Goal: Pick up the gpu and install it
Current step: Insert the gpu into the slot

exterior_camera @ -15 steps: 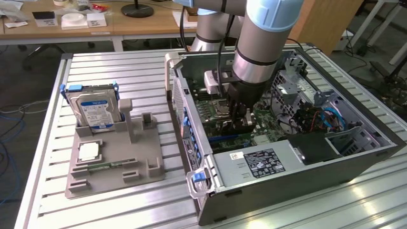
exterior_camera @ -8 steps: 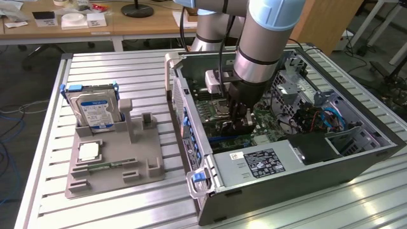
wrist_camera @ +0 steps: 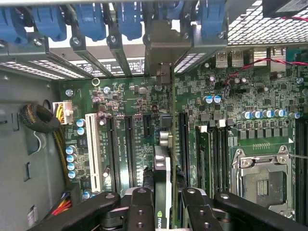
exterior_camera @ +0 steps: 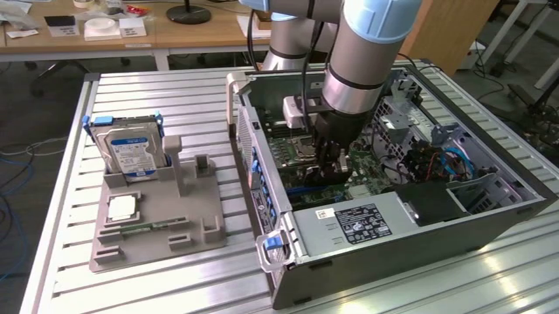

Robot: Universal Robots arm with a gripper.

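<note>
- The gripper (exterior_camera: 333,171) is reaching down into the open computer case (exterior_camera: 436,229), which lies on its side with the circuit board facing up.
- Its jaws are pinching the graphics card (wrist_camera: 162,159). One finger (wrist_camera: 140,204) presses on each flat face, and the card stands on edge between them.
- The card is inside the case, over the row of long black slots (wrist_camera: 183,139). Its metal end plate (wrist_camera: 166,45) is up against the case's rear wall, just below the blue clips (wrist_camera: 91,21).
- I cannot tell whether the card's bottom edge has entered a slot or is only hovering above it.
- Risk: the card could sit a little to one side of the slot. A push down would then land on the slot's rim or on the board and could bend or crack the card.
- Risk: the end plate could catch on the rear wall's opening or on a blue clip. That would tip the card so that only one end seats.
- Risk: the grip is narrow and set at one part of a long card. Under resistance the card could pivot or slide between the jaws.
- Risk: the fingers could knock the small round capacitors (wrist_camera: 211,99) inside the case if the arm drifts sideways.
- Outside the case, on the exterior view's left, a hard drive (exterior_camera: 131,150) stands in a grey holder (exterior_camera: 157,222), well apart from the work.
</note>
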